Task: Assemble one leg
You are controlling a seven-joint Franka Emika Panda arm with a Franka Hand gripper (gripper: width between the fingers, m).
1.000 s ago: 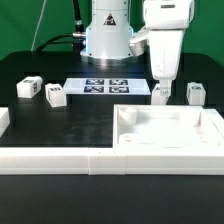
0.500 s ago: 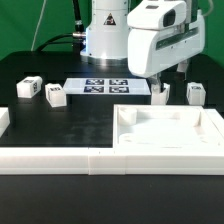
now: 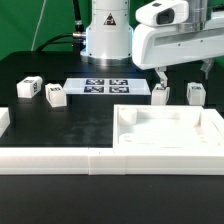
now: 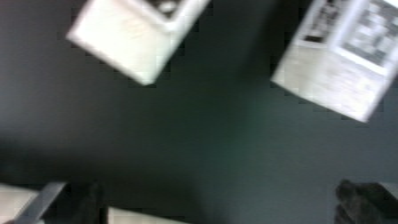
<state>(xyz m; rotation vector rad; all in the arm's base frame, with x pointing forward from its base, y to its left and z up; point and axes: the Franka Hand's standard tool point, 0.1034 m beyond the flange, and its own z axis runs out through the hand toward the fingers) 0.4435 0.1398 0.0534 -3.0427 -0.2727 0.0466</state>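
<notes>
Four small white legs with tags stand on the black table. Two are at the exterior view's left (image 3: 28,88) (image 3: 55,96) and two at its right (image 3: 160,94) (image 3: 196,94). My gripper (image 3: 183,72) hangs just above the right pair, open and empty, with one finger by the left leg of the pair and the other out beyond the right leg. In the blurred wrist view the two right legs show as white blocks (image 4: 134,35) (image 4: 338,62), and the gripper (image 4: 208,205) holds nothing between its dark fingertips (image 4: 45,200). The large white tray-like panel (image 3: 170,140) lies in front of these legs.
The marker board (image 3: 105,86) lies flat before the robot base (image 3: 105,35). A white rail (image 3: 60,160) runs along the table's front, with a short raised end at the exterior view's left (image 3: 4,120).
The gripper has turned about its vertical axis, now showing its broad side, and has shifted slightly right and up from over the nearer right leg. The legs have not moved.
</notes>
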